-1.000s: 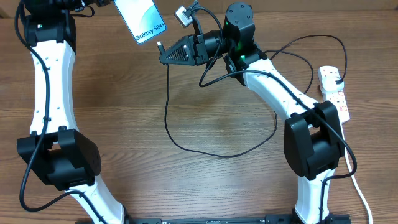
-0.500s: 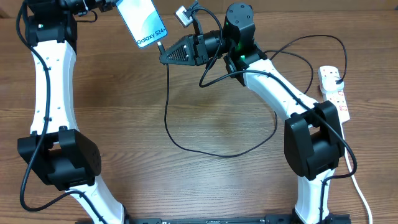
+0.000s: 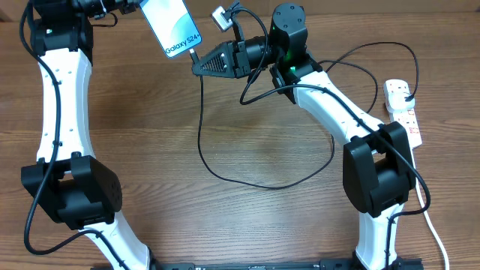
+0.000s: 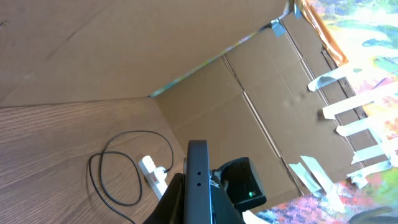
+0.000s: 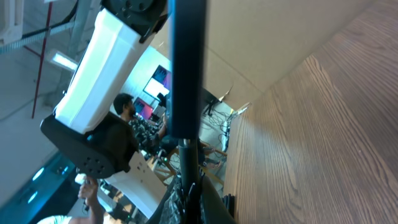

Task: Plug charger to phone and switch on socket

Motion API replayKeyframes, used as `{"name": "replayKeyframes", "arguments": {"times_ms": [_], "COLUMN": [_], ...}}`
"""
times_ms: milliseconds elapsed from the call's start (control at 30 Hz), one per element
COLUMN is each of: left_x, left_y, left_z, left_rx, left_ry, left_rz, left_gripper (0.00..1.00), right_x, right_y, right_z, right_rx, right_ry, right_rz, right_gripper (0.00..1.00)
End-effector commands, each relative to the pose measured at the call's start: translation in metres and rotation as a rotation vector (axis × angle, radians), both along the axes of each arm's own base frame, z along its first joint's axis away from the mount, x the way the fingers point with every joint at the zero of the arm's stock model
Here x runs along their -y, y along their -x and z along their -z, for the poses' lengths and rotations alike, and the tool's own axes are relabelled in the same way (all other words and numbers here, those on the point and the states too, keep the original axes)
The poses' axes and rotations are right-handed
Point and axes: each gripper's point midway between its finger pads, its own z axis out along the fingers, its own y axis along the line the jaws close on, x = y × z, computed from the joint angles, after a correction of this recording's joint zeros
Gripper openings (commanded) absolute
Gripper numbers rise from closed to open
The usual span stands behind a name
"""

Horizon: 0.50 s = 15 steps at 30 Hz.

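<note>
Phone (image 3: 171, 26): clamped edgewise in left gripper (image 4: 198, 198) jaws.
Charger (image 3: 201, 127) tip: clamped in right gripper (image 3: 197, 67) jaws, set against phone's bottom edge.

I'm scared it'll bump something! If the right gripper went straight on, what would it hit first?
Probably the bottom edge of the slim teal-screened phone, ahead of the right gripper and the thin black cable's plug tip it pinches; depth is unclear.

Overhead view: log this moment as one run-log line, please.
left pincer: shut on phone | right pincer: shut on charger | plug tip: at phone's bottom edge, seating unclear | socket: untouched
</note>
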Motion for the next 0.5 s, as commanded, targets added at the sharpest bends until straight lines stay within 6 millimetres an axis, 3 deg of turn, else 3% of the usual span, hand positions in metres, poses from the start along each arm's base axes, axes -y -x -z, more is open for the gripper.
{"name": "replayKeyframes", "arguments": {"times_ms": [0,467], "left_x": [0.0070,0.0096], "left_y": [0.0044,0.0018], "left_z": [-0.0136,-0.0141], "left_rx": [0.013,0.054], "left_ry": [0.003,-0.014], "left_rz": [-0.007,-0.021], "left_gripper": [0.04,0.04], "right_x": [-0.0026,-0.0021], "right_y": [-0.0042,-0.0022], "right_z": [-0.0044,-0.0039], "right_rx": [0.007,0.005], "right_ry": [-0.006,-0.003], "right_rz": [0.022,0.010], "right_gripper": [0.04,0.04]}}
